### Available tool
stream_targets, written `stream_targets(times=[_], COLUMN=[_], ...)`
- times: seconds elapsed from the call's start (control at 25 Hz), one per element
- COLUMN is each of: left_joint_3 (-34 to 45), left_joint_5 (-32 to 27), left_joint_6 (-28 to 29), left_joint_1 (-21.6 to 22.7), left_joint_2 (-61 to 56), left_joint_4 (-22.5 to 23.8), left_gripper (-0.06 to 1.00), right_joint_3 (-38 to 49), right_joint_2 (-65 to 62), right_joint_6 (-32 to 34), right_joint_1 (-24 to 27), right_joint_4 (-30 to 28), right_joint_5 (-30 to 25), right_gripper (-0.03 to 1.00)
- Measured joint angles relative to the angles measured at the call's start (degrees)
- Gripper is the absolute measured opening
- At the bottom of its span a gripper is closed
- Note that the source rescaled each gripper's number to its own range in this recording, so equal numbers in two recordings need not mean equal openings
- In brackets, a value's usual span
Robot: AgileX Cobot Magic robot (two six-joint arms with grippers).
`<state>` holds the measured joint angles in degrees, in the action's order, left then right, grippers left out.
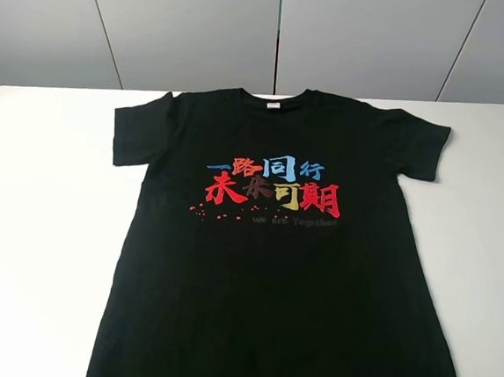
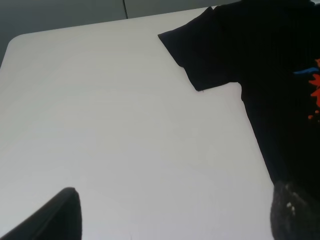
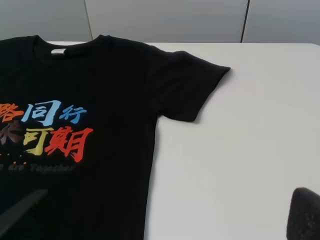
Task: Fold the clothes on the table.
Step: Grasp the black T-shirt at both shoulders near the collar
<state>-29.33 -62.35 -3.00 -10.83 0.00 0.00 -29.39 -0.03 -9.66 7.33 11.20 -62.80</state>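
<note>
Left gripper (image 2: 177, 200) spread wide over white surface (image 2: 100, 110); right gripper (image 3: 165, 210) spread wide over T-shirt (image 1: 271, 270) edge; both sleeves together only in high view

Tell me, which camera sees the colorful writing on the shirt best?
The high camera: the whole writing shows. The right wrist view cuts part off; the left wrist view catches only a red-and-blue sliver.

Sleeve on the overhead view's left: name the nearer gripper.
Left. The left gripper hangs over bare table beside that sleeve; the right gripper is across the shirt, by the other sleeve.
</note>
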Motion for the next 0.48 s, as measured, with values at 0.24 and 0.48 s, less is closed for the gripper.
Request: stream_targets(times=[0.24, 0.48], left_joint_3=[0.0, 0.0], left_joint_5=[0.0, 0.0], left_joint_6=[0.0, -0.1], left_joint_1=[0.0, 0.0], left_joint_2=[0.0, 0.0], left_joint_4=[0.0, 0.0], left_gripper=[0.97, 0.97], right_joint_3=[0.0, 0.0], right_joint_2=[0.0, 0.0], right_joint_6=[0.0, 0.0], right_joint_1=[0.0, 0.0], right_joint_4=[0.0, 0.0], right_joint_5=[0.0, 0.0], right_gripper=[1.00, 1.00])
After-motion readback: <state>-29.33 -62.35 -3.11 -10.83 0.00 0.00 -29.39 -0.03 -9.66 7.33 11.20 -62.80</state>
